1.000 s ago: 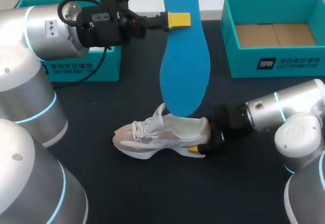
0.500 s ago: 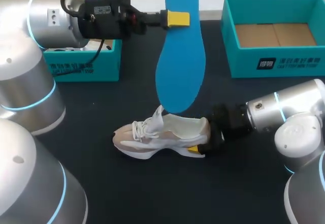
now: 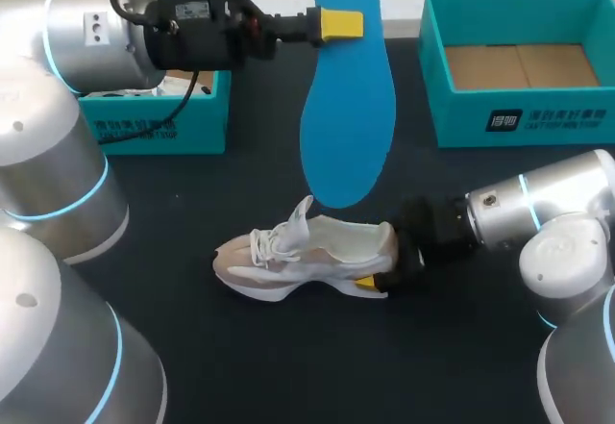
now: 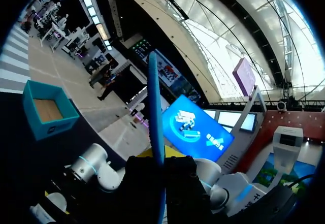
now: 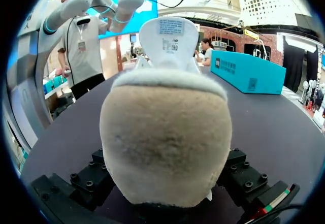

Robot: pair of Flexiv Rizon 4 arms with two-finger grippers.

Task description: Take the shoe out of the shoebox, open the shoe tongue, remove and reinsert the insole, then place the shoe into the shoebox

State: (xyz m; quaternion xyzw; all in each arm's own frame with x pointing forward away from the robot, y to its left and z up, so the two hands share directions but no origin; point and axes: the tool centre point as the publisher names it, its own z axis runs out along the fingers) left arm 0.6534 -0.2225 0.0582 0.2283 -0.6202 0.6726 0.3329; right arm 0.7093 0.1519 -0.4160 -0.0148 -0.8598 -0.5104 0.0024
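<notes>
Insole lifted clear, hung over the shoe for refitting

The open teal shoebox sits at the table's far right, where the shoe should end up. My left gripper is pinched on the blue insole, dangling it broad end down just above the white shoe, I judge to feed it in. My right gripper clamps the heel, steadying the shoe upright.

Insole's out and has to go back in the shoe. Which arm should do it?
Left. The left gripper holds the insole, which hangs just above the shoe. The right gripper is clamped on the shoe's heel, steadying it.
</notes>
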